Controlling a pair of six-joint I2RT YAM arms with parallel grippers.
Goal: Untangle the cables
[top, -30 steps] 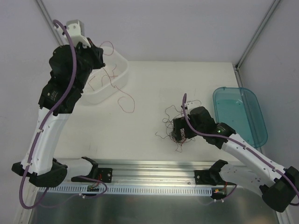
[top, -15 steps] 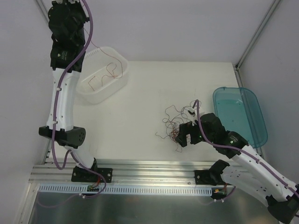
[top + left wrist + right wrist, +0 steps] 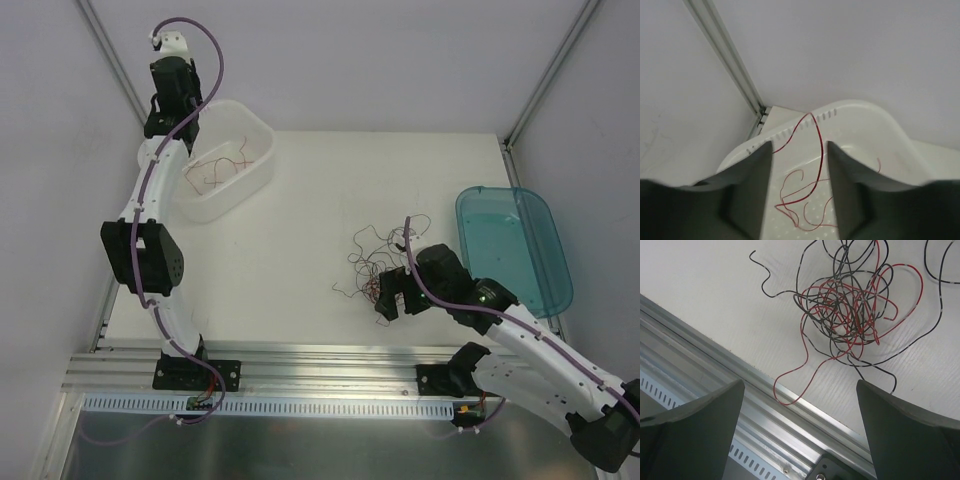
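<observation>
The cables lie in two places. A tangle of red and black cables (image 3: 385, 262) (image 3: 850, 300) rests on the white table near its front edge. Loose red cables (image 3: 222, 165) (image 3: 800, 195) lie inside the white bin (image 3: 262, 135) (image 3: 865, 107). My left gripper (image 3: 172, 118) (image 3: 800, 145) hangs high over the bin's back-left corner, its jaws apart. A red cable shows through the gap between them without being pinched. My right gripper (image 3: 392, 298) (image 3: 800, 382) stands wide open just in front of the tangle, over the table edge, with nothing in it.
A teal translucent tray (image 3: 515, 250) lies at the right side of the table. An aluminium rail (image 3: 320, 365) (image 3: 715, 355) runs along the front edge. White walls and a metal frame post (image 3: 730, 55) close in behind the bin.
My left arm came down and reached back over the bin, its jaws opened, and the red cable dropped into the bin. My right gripper backed off the tangle toward the front edge.
</observation>
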